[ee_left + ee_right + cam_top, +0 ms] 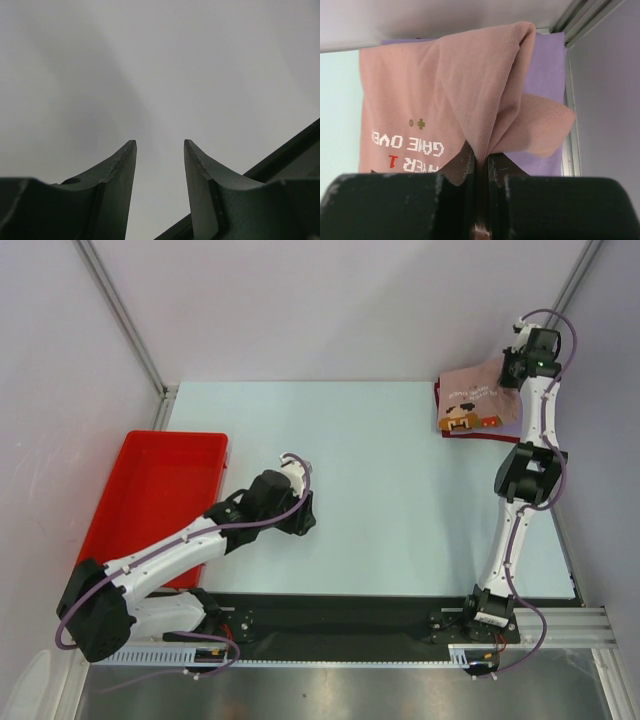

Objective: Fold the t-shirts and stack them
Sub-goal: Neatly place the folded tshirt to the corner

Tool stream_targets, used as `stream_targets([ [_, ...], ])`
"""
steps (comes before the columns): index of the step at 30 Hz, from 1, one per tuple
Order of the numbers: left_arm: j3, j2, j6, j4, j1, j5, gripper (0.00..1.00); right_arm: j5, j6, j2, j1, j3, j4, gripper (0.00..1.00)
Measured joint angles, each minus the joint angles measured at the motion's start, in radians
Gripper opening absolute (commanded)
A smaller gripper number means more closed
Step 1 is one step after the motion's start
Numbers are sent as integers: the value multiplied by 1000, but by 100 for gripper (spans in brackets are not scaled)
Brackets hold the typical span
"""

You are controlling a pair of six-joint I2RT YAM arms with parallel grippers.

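Pale walls [300, 310] close off a light-blue desk [380, 500], where the right pincer [480, 159] is pressed together on a fold of the dusty-pink t-shirt [445, 85] at the far right corner, holding that fold raised off the pile. White lettering and a red numeral on the shirt read upside down from the wrist camera. Beneath it lies the lavender t-shirt [547, 65], flat, and from above a dark red t-shirt [500, 436] edges out along the near side of the stack. On the left, the left pincer [160, 145] hangs over the desk with its fingers spread and nothing between them, near a red tray [150, 490] at the desk's left side.
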Motion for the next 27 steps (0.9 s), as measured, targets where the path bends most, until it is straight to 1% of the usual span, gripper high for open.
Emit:
stream_targets([
  [7, -11, 0, 1, -8, 0, 0, 48, 3, -2, 45, -17, 29, 14, 0],
  [23, -11, 9, 11, -13, 0, -1, 48, 111, -36, 90, -16, 29, 92, 0],
  [25, -11, 10, 17, -21, 0, -2, 48, 126, -37, 109, -16, 29, 105, 13],
  [26, -11, 10, 19, -24, 0, -2, 48, 132, -36, 117, -16, 29, 111, 16],
  [27, -11, 10, 21, -27, 0, -2, 48, 140, -37, 127, -16, 28, 114, 28],
])
